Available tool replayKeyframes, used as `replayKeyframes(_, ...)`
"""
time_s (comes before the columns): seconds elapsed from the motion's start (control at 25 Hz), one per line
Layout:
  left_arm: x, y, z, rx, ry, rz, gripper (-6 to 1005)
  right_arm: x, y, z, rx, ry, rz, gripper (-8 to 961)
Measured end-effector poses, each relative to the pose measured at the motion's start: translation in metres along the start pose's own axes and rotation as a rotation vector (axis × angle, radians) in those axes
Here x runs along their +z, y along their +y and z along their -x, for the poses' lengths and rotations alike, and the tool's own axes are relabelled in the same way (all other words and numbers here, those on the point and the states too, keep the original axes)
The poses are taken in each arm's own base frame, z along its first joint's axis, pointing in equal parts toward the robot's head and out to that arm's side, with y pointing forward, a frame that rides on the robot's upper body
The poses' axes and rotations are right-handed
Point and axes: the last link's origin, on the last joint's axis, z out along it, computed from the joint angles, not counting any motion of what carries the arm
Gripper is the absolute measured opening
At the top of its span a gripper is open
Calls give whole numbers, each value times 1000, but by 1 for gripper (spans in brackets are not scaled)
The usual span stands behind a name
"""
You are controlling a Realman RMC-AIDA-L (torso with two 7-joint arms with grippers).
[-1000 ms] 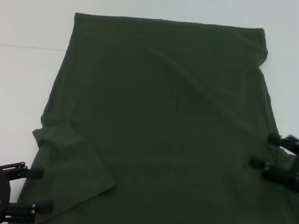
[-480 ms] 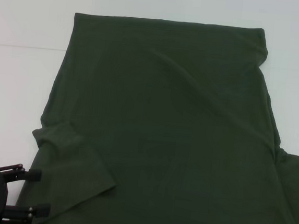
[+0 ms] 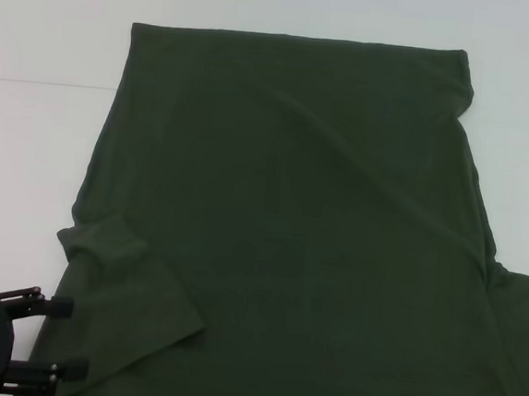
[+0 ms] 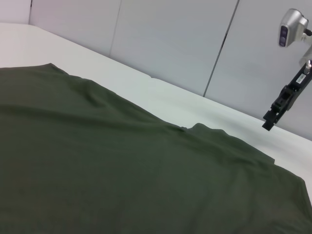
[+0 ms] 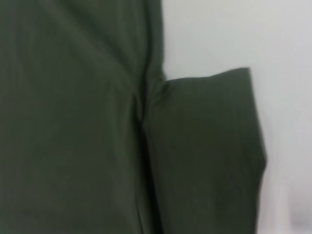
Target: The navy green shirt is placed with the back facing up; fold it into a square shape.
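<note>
Nearest the robot, at the lower left corner of the head view, the left gripper (image 3: 60,337) sits low at the edge of the navy green shirt (image 3: 280,236), its two black fingers (image 3: 58,307) spread apart with nothing between them, their tips at the border of the left sleeve (image 3: 131,288). That sleeve is folded inward over the shirt's body, lying as a slanted flap with a rumpled crease along its upper edge. The shirt itself lies spread out on the white surface (image 3: 27,159), plain side up, covering most of the middle and running off the near edge of the head view. On the right side the other sleeve (image 3: 523,313) lies flat and stretched outward; the right wrist view looks down on this sleeve (image 5: 204,151) and on the creased seam where it meets the shirt's body. From the left wrist view, the right gripper (image 4: 269,119) hangs in the air above the far side of the surface, well apart from the cloth; whether its fingers are apart or together cannot be told. Farthest away, the shirt's straight hem (image 3: 297,38) lies across the surface, with a small pucker at its right corner.
</note>
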Motion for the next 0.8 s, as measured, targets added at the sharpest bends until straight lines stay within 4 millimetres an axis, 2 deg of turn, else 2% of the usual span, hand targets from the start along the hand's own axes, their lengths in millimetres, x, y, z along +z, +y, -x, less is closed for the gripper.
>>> replayKeyframes(0.32,0,0,-1,3,4,-2,899,20,-8,1,27,17,-10,895)
replayKeyframes(0.8,1,0,-1,3,7,-2,900,38,-6,6,9,21,-2,895)
